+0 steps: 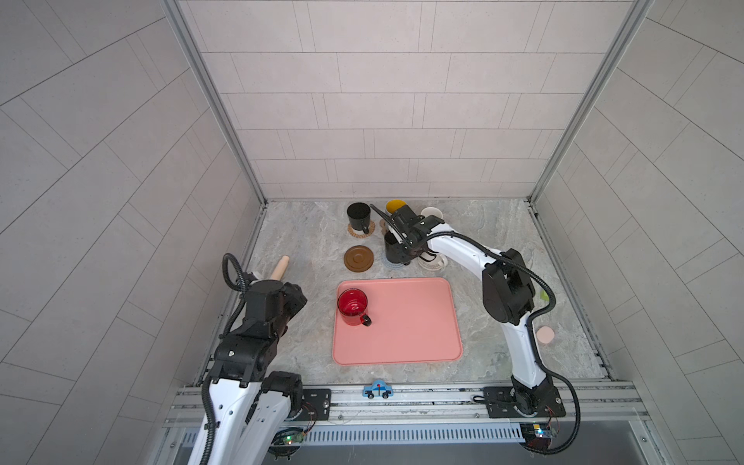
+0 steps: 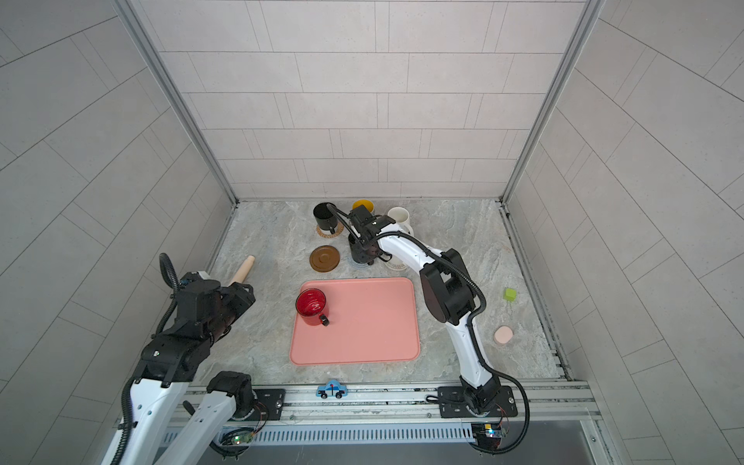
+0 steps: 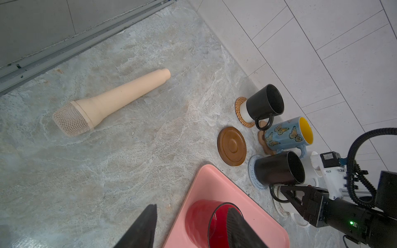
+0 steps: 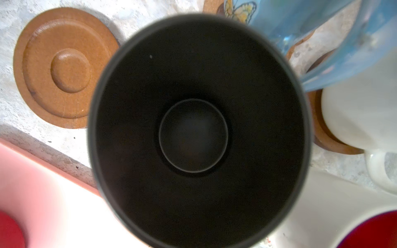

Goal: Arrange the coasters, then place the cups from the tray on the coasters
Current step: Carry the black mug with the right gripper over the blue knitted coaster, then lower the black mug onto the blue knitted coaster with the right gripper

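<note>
My right gripper [image 3: 285, 190] is shut on the handle side of a black cup [image 1: 392, 249], which stands on the grey-blue coaster [image 3: 253, 171]. That cup [image 4: 197, 133] fills the right wrist view and hides the fingers there. My left gripper [image 3: 192, 207] is open and empty, just left of the tray [image 1: 410, 322]. A red cup [image 1: 353, 306] stands in the tray's far-left corner. Another black cup [image 1: 358, 215] sits on the rattan coaster [image 3: 239, 107]. The blue cup [image 3: 285, 135] sits on the paw coaster [image 3: 262, 136]. A brown wooden coaster [image 1: 358, 258] is bare.
A cream-white cup [image 2: 399, 217] stands at the back on a second brown coaster [image 4: 322, 137]. A white cup with a red inside [image 4: 365, 232] sits under the right arm. A peach toy microphone [image 1: 280, 269] lies left; a pink puck [image 1: 545, 335] and a green block [image 2: 510, 294] lie right.
</note>
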